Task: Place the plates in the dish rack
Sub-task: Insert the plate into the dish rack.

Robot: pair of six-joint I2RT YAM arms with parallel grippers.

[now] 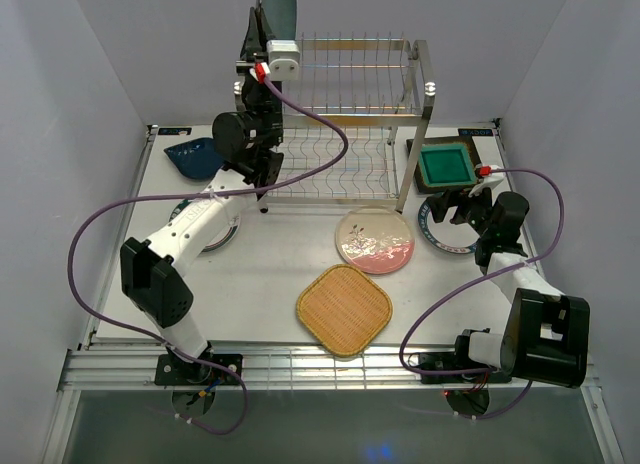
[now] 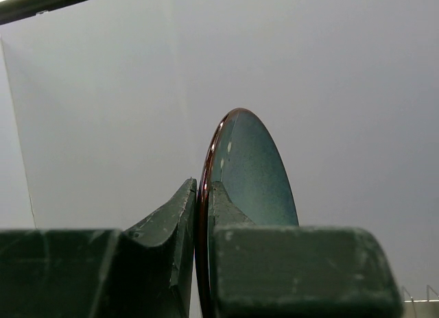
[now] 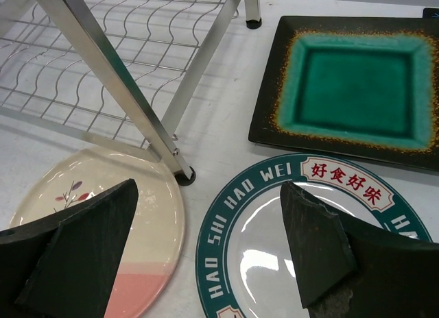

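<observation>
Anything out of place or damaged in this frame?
On the right gripper the finger pads look ragged and chipped at the edges, right wrist view. A foot of the dish rack sits at the rim of the pink floral plate; contact cannot be told. Nothing spilled.

You're looking at a dish rack (image 3: 110, 78) of shiny bare steel, a dark teal plate (image 2: 250, 174) with a glossy speckled glaze, a matt orange woven plate (image 1: 344, 309), possibly rattan, and a green square plate (image 3: 360, 81) and white lettered plate (image 3: 264, 260), both smooth and glossy.
</observation>
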